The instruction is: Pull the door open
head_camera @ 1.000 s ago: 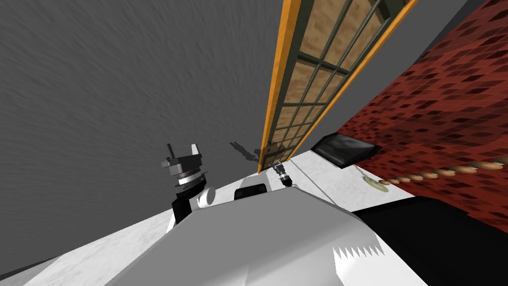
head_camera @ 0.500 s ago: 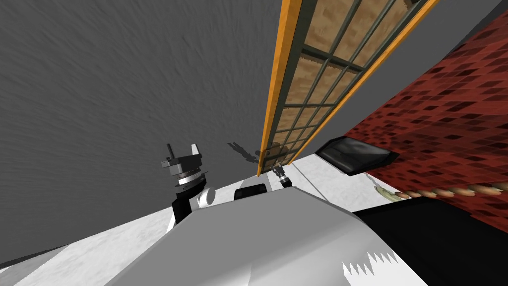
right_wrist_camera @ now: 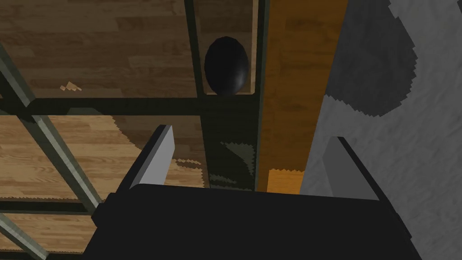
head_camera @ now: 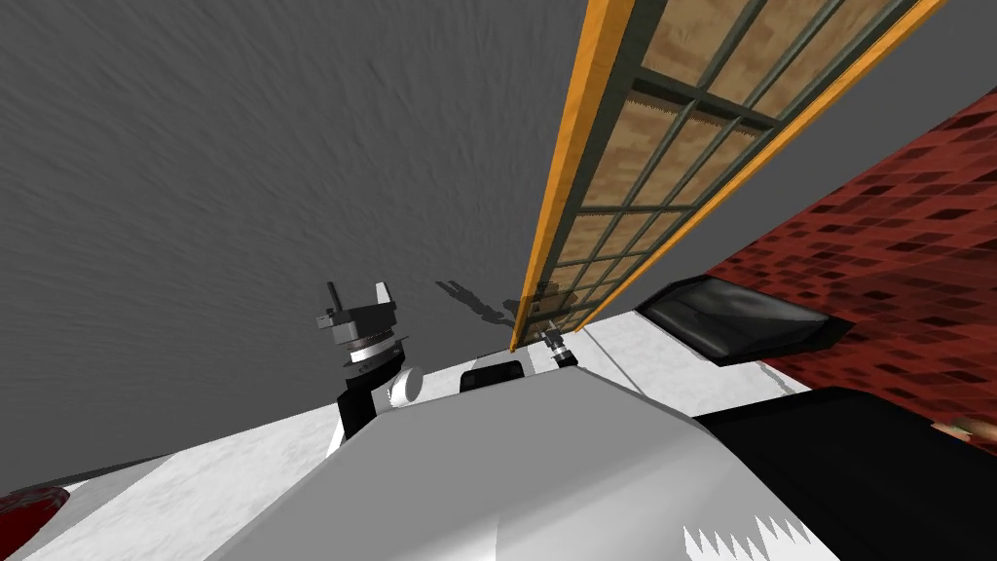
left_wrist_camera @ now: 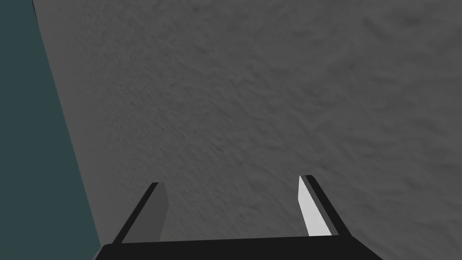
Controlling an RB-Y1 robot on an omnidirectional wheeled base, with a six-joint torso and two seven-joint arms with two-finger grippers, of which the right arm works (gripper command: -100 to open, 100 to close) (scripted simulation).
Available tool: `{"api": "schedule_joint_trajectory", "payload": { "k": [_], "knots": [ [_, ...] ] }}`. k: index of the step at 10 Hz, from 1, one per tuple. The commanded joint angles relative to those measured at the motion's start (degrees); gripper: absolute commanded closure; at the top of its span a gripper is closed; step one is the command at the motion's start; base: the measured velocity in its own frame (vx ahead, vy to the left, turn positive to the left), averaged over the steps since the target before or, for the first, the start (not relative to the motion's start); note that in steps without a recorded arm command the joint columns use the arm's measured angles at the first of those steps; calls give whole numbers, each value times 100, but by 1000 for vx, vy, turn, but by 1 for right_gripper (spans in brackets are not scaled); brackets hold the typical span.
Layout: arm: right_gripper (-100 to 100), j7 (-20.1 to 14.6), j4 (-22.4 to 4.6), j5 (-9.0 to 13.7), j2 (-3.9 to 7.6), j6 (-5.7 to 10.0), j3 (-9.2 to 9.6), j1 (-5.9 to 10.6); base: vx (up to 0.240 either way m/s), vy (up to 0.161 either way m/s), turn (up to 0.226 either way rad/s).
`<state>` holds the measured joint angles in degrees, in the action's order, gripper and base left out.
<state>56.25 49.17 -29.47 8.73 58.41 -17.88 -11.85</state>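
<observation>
The door (head_camera: 682,127) has an orange frame and dark green bars over wood-coloured panes, and it slants up from the middle in the head view. In the right wrist view its black oval knob (right_wrist_camera: 226,66) sits on the dark stile (right_wrist_camera: 230,135), a little beyond my right gripper (right_wrist_camera: 250,135). That gripper is open and straddles the stile and the orange edge (right_wrist_camera: 288,90), gripping nothing. In the head view the right gripper (head_camera: 555,343) is at the door's low end. My left gripper (head_camera: 357,289) stands open before a grey wall (left_wrist_camera: 270,90), nothing between its fingers (left_wrist_camera: 311,207).
A grey wall (head_camera: 243,175) lies to the door's left. A red brick-patterned surface (head_camera: 876,243) and a dark glossy block (head_camera: 740,317) lie to its right. The floor (head_camera: 195,487) is white, with a dark red object (head_camera: 24,506) at the lower left corner.
The whole head view has swung: door and brick surface slid right, the string of brown beads slid right until only its end shows, and a red object appeared at lower left. Both grippers hold their poses.
</observation>
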Motion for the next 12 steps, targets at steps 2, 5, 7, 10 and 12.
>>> {"api": "schedule_joint_trajectory", "payload": {
  "k": [2,5,7,10,12],
  "knots": [
    [-100,3,-266,177,144,191,-223,-23,218,71,188],
    [-100,-1,-548,336,298,361,-426,-5,175,0,166],
    [100,-12,-553,283,255,381,-351,-57,-6,5,0],
    [100,-12,-553,283,255,381,-351,-57,-1,-9,1],
    [100,-12,-553,283,255,381,-351,-57,0,0,0]
  ]
}}
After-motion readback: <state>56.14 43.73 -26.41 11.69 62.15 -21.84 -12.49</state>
